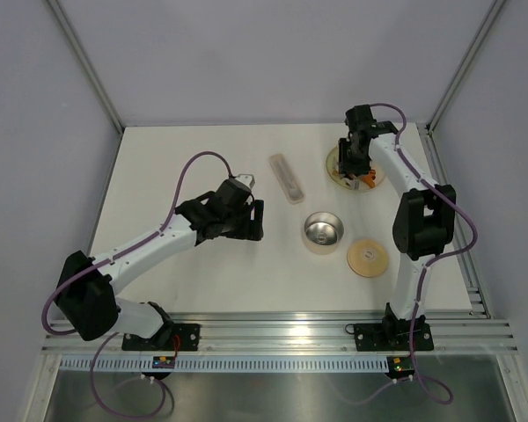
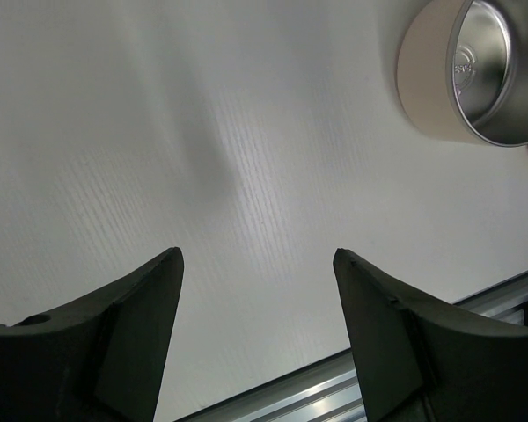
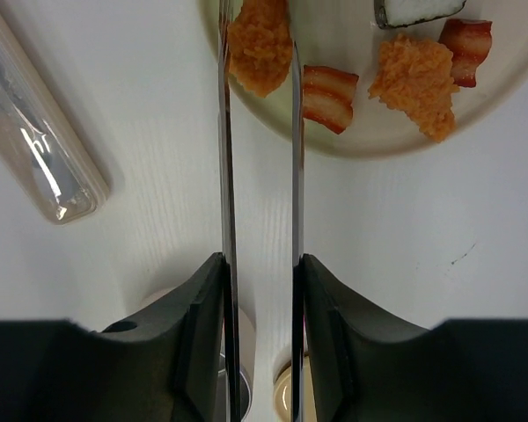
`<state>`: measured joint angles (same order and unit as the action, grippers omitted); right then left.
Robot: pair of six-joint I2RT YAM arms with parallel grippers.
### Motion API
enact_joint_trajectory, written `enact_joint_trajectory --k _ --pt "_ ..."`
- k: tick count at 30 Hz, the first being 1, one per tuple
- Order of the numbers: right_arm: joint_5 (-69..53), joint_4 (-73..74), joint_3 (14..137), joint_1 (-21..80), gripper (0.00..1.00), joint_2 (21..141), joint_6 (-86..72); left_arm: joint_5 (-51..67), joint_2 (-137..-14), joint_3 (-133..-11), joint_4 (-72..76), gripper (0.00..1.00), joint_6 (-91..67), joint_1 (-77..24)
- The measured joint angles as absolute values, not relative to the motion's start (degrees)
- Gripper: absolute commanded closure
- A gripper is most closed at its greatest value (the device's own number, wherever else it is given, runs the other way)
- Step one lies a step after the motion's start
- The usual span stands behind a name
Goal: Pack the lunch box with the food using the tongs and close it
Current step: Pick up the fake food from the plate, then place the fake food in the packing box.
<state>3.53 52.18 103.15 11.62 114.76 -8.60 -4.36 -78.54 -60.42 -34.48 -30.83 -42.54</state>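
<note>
Layout on the table [image 1: 202,158]
Case [image 1: 287,178] left of plate [image 3: 378,141], both far back; food [image 3: 415,79] on the plate, tongs [image 3: 226,176] straddling one piece; lunch box [image 1: 323,233] nearer, lid [image 1: 367,258] just right of it.

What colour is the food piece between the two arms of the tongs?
The food piece is orange; the right wrist view shows it best.
</note>
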Motion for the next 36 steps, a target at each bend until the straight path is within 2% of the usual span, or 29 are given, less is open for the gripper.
enact_joint_trajectory --k 12,20,26,36 --pt "3.5 55.9 101.1 11.6 0.82 102.3 -13.3 -6.2 -78.5 -61.2 -35.2 0.27 -30.4 -42.5" --pt "3.5 59.0 88.3 12.6 0.82 83.6 -16.1 -7.2 -78.8 -64.2 -37.0 0.27 -30.0 -41.5" --pt "3.4 63.3 80.4 17.6 0.82 73.0 -19.2 -7.6 -80.1 -67.9 -37.6 0.27 -29.9 -40.5" --pt "3.4 67.3 77.7 27.6 0.82 69.7 -21.5 -7.6 -81.5 -68.6 -37.8 0.27 -29.8 -40.0"
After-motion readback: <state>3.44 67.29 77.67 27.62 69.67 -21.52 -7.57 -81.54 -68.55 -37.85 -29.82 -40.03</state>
